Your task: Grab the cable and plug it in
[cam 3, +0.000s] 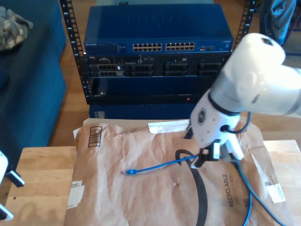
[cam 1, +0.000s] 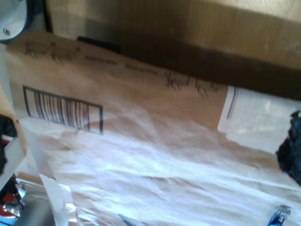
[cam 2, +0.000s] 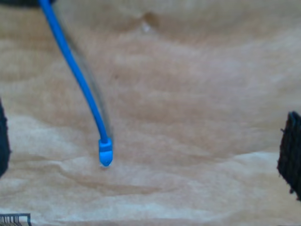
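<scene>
- The cable (cam 3: pixel 157 165) — thin, bright blue — lies on a sheet of brown paper (cam 3: pixel 141 197) that covers the wooden table (cam 3: pixel 37 179); one plug (cam 3: pixel 128 172) rests on the paper toward the exterior view's left.
- From that plug the cable runs toward the exterior view's right, up to my second gripper (cam 3: pixel 202 160); a further blue length trails down past the arm toward the exterior view's lower right.
- In the second wrist view the cable (cam 2: pixel 77 75) runs down to the plug (cam 2: pixel 105 153) resting on the paper (cam 2: pixel 188 117); whether the jaws are clamped on it cannot be told.
- My first gripper: jaw state cannot be told; its wrist view shows the paper (cam 1: pixel 141 155), a printed barcode (cam 1: pixel 63 109) and a blue plug (cam 1: pixel 281 215).
- Behind the table stands a rack; a blue network switch (cam 3: pixel 157 30) with a row of ports sits at its top.
</scene>
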Motion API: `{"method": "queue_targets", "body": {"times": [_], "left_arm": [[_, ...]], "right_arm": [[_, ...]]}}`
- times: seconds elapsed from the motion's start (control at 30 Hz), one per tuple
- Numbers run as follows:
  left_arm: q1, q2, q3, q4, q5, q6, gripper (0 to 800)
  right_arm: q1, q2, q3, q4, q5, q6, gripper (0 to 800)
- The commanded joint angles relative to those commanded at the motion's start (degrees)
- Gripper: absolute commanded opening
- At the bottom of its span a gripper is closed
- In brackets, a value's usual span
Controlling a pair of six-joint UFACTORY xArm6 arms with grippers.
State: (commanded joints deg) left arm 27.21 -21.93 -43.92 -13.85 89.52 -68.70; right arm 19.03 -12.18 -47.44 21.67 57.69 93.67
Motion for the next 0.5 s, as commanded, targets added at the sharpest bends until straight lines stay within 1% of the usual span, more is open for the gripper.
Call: {"method": "queue_targets", "body": {"times": [0.1,0.2,0.4,0.47,0.5], "left_arm": [[-4.1,0.4,0.0,-0.1,-0.4,-3.3,800],[-6.9,0.6,0.0,0.0,-0.6,-6.1,800],[-8.1,2.1,0.0,-0.2,-0.7,-7.2,800],[-8.1,2.1,0.0,-0.3,-0.8,-7.2,800],[-8.1,2.2,0.1,-0.3,-1.1,-7.2,800]], "right_arm": [[2.2,2.4,-0.2,0.2,-2.6,-0.1,794],[6.2,4.6,-0.3,-0.1,-5.7,-0.3,792],[11.7,10.1,-2.1,-0.4,-11.2,0.0,770],[12.1,10.5,-2.1,-0.3,-11.8,0.6,770],[12.3,10.5,-2.0,-0.4,-12.3,2.2,769]]}}
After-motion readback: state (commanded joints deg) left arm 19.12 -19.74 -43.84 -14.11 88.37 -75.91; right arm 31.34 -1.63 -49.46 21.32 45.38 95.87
